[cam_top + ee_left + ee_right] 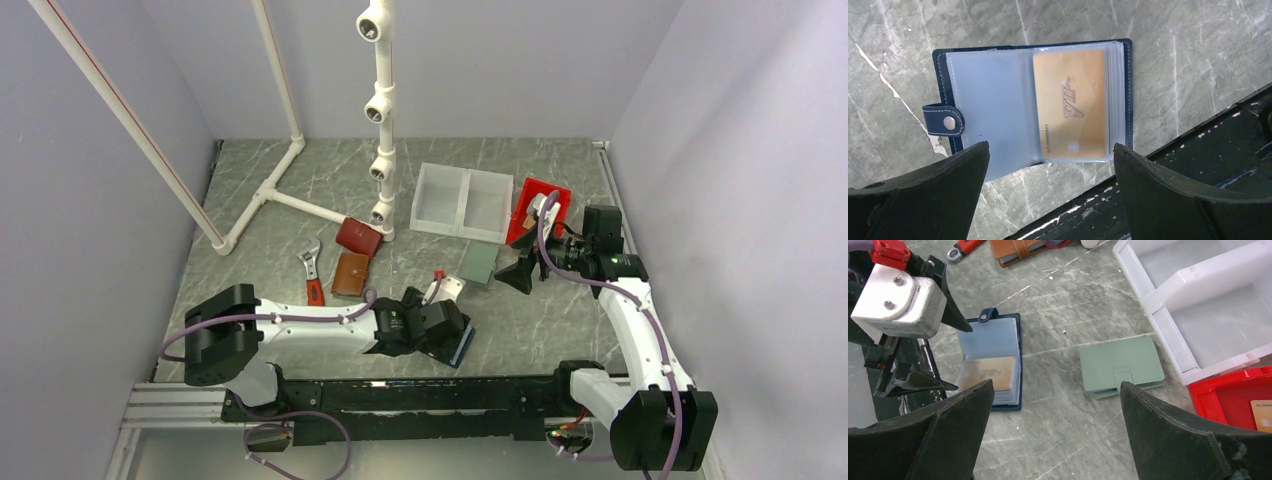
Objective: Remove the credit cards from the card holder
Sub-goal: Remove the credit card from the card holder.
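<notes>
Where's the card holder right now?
The card holder lies open on the table near the front rail, right under the open left gripper in the left wrist view. The green wallet lies apart from it, farther back.

The top camera sits high behind the arms and looks down on the whole surface (560, 320), with its near edge at the bottom. The left wrist camera looks down from very close at the card holder (988, 100) by the near edge. The right wrist camera, farther back, sees it too.
</notes>
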{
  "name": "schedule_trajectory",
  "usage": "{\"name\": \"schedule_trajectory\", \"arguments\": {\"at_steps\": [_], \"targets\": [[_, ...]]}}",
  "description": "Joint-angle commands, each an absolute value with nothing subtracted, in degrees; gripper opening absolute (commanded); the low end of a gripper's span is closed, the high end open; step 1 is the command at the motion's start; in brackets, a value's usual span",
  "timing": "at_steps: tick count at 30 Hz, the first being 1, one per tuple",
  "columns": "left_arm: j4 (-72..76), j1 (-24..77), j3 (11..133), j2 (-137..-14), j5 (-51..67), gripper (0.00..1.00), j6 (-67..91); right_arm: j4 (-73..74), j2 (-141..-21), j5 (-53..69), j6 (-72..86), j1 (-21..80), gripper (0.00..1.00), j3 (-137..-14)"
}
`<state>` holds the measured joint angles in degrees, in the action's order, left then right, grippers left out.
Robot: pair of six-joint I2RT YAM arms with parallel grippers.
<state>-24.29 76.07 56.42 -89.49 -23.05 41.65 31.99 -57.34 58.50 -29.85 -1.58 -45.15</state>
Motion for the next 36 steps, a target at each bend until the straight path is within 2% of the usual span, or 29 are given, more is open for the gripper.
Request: {"name": "schedule_trajectory", "arguments": {"at_steps": [1,32,36], "targets": [[-20.96,75.12,55.99,-87.39,-23.11,0.99,43.56,30.23,-57.19,58.84,-30.55,-1.85,1.00,-45.28],[-24.41,73.67,58.70,-88.71,-20.74,0.99,43.05,30.45,-57.48,60.27,-30.87,-1.72,1.00,-45.31],[-26.85,73.73,61.34,-90.51,-20.56,0.96,42.27,30.41,-57.66,60.47,-30.84,-1.71,1.00,-45.33]]}}
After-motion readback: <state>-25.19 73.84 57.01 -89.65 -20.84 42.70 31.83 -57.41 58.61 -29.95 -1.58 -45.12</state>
